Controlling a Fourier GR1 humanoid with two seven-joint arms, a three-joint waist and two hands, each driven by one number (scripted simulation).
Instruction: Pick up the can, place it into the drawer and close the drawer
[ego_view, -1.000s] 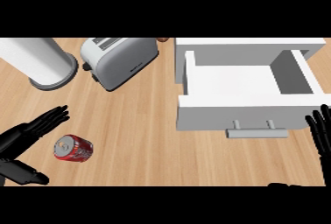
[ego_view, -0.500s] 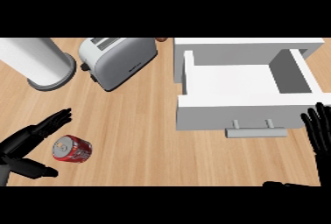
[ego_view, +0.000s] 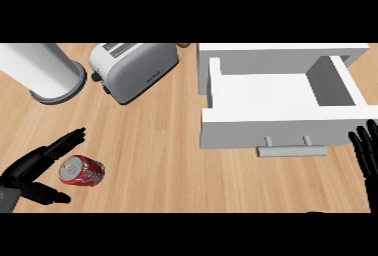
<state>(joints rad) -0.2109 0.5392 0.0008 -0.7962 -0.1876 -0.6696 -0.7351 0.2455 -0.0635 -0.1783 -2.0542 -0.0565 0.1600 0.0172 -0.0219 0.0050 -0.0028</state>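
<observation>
While the drawer sits pulled open, this looks like the pick-up step: the left hand is just beside the can, fingers straight and spread, thumb below, holding nothing. The can stands upright on the counter, well apart from the drawer. Next it'd need to curl around it, I think. The right hand rests open at the right edge. Count: one can, one drawer, one toaster, one paper towel roll.

One can, one drawer, one toaster, one paper-towel roll, two hands.
</observation>
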